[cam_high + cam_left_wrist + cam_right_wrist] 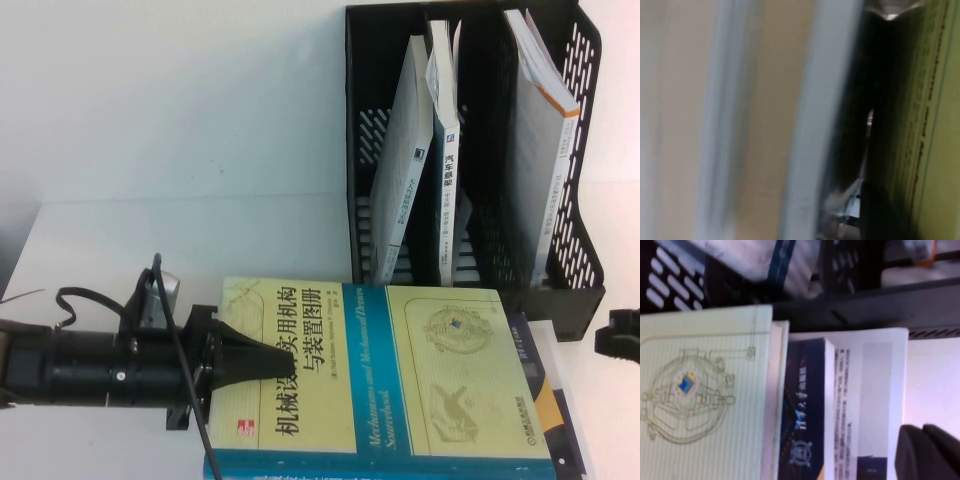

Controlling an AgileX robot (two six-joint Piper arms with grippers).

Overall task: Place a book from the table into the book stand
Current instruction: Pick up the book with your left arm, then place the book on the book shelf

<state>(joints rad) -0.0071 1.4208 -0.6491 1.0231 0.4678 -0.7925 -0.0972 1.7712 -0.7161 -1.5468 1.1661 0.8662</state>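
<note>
Two grippers: left gripper (243, 362) clamps the book's (400, 375) left edge on the table (120, 240); right gripper (618, 335), jaws unclear, sits at the right edge. One book stand (560, 270) holds three books.

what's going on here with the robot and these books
The left gripper is at the left edge of the thick yellow-green book, one finger lying on its cover. The book lies flat on a small pile on the white table, in front of the black book stand, which already holds several thin books. The right gripper waits at the right edge, holding nothing.
</note>
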